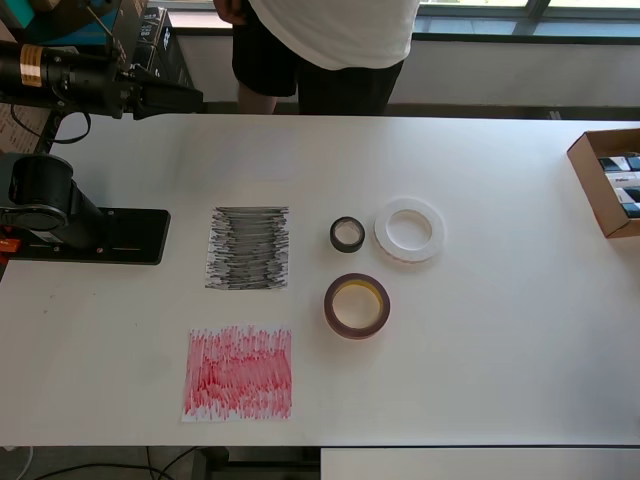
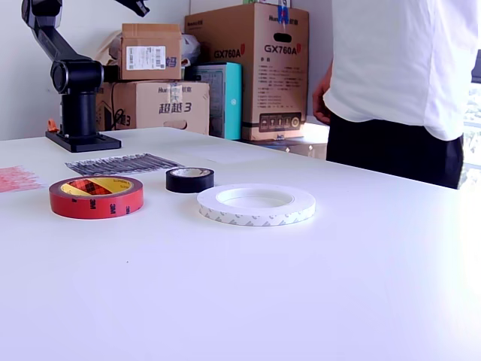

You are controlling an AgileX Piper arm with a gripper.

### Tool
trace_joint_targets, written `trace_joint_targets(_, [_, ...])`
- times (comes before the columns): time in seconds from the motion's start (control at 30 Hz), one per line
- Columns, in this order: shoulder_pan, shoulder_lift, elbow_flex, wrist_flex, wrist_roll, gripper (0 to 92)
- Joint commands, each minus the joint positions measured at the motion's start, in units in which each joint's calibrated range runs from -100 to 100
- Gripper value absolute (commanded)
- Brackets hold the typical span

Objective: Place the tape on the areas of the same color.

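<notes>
- Overhead, white tabletop [image 1: 480, 350] carries three tape rolls grouped right of centre, none on a patch.
- Black tape roll [image 1: 347, 235], smallest, lies flat just beside the white tape roll [image 1: 410, 230]; whether the two touch I cannot tell from above, but the exterior view shows a narrow gap.
- Red tape roll [image 1: 357, 305], yellowish core, lies flat just below the black one in the overhead view, apart from both others.
- Black scribbled patch [image 1: 248, 248] sits to the overhead view's left of the black roll, near but not touching.
- Red scribbled patch [image 1: 238, 373] lies below the black patch, well apart from the red roll.
- White paper area: too faint against the tabletop to place.
- Arm base [image 1: 85, 232] is bolted on a black plate at the overhead view's left edge; the arm reaches over the far left corner, well apart from all rolls.
- Gripper [image 1: 175, 98] points toward the overhead view's right, holding nothing; jaws look drawn together, tips dark and small, so cannot tell for certain.
- Person in white shirt [image 1: 330, 40] stands at the far edge.
- Open cardboard box [image 1: 590, 175] is at the overhead view's right edge; stacked cartons [image 2: 158, 105] sit behind the base in the exterior view.
</notes>
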Motion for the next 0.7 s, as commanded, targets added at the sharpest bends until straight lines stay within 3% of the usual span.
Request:
trace_joint_targets(0.0, [0.4, 14.6, -14.9, 8.9, 6.0, 0.7])
trace_joint_targets(0.23, [-1.5, 23.8, -24.5, 25.2, 8.5, 0.7])
trace_joint_targets(0.57, [-6.5, 27.3, -24.3, 26.8, 25.0, 0.7])
trace_joint_targets(0.67, [-6.5, 27.4, -22.6, 30.4, 26.4, 0.7])
